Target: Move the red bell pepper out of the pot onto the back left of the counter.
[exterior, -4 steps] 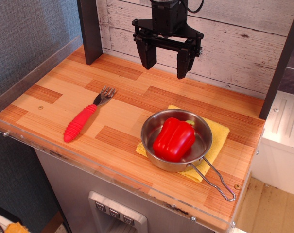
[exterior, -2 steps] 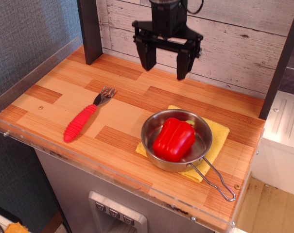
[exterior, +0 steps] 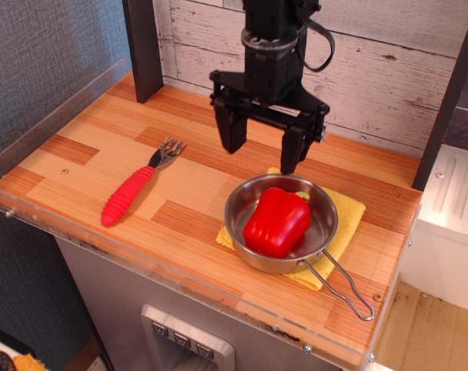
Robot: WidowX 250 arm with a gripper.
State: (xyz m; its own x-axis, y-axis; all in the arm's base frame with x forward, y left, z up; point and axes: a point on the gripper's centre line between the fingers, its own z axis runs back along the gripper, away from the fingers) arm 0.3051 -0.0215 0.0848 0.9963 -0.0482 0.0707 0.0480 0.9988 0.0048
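The red bell pepper (exterior: 277,222) lies in the steel pot (exterior: 323,219), which stands on a yellow cloth (exterior: 350,212) at the front right of the wooden counter (exterior: 102,147). The pot's wire handle (exterior: 343,287) points to the front right. My black gripper (exterior: 263,151) hangs open and empty above the counter, just behind the pot's back rim and a little above it. Its two fingers point down, wide apart.
A red-handled fork (exterior: 134,190) lies at the left middle of the counter. A dark post (exterior: 143,46) stands at the back left corner, and another (exterior: 448,100) at the right. A clear acrylic edge (exterior: 56,116) runs along the left and front. A plank wall is behind.
My gripper has come down and slightly forward, from high near the back wall to just behind the pot. It stays open. The pepper, pot and fork have not moved.
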